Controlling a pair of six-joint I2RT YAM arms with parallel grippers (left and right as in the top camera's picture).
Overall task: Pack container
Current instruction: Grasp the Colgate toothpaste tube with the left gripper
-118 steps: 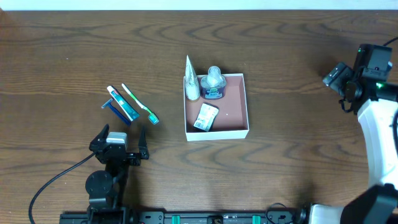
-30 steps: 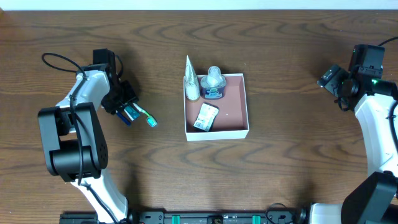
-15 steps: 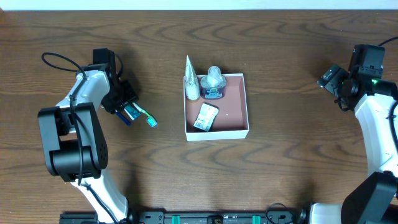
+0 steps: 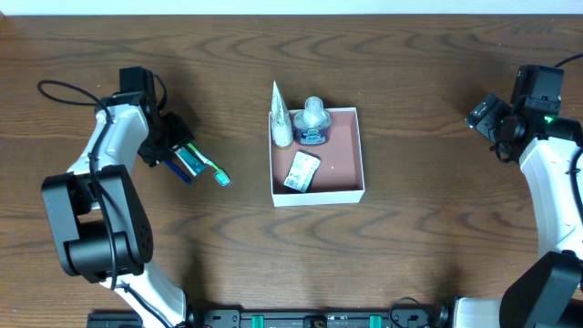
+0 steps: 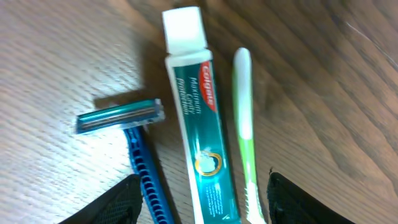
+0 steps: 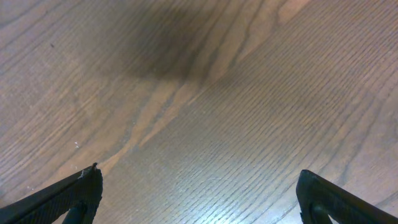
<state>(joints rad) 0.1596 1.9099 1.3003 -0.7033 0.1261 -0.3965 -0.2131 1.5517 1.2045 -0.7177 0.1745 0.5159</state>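
The container point(image 4: 319, 194), a white-walled box with a pinkish-brown floor, sits mid-table. It holds a white tube point(image 4: 281, 120), a small bottle point(image 4: 312, 123) and a sachet point(image 4: 301, 170). To its left lie a blue razor point(image 5: 135, 146), a toothpaste tube point(image 5: 196, 124) and a green toothbrush point(image 5: 244, 118), side by side on the table. My left gripper point(image 5: 204, 186) hangs open just above them, one finger outside the razor handle and the other outside the toothbrush. In the overhead view the left gripper point(image 4: 171, 148) covers their left ends. My right gripper point(image 6: 196, 186) is wide open over bare wood.
In the overhead view the right gripper point(image 4: 485, 114) is far right of the container, near the table's right edge. The left arm's cable point(image 4: 68, 87) loops over the table's far left. Bare wood surrounds the container.
The left arm has drawn back a little to the left and its jaws have narrowed; more of the toothpaste now shows. The three items still lie on the table. The right arm is still.
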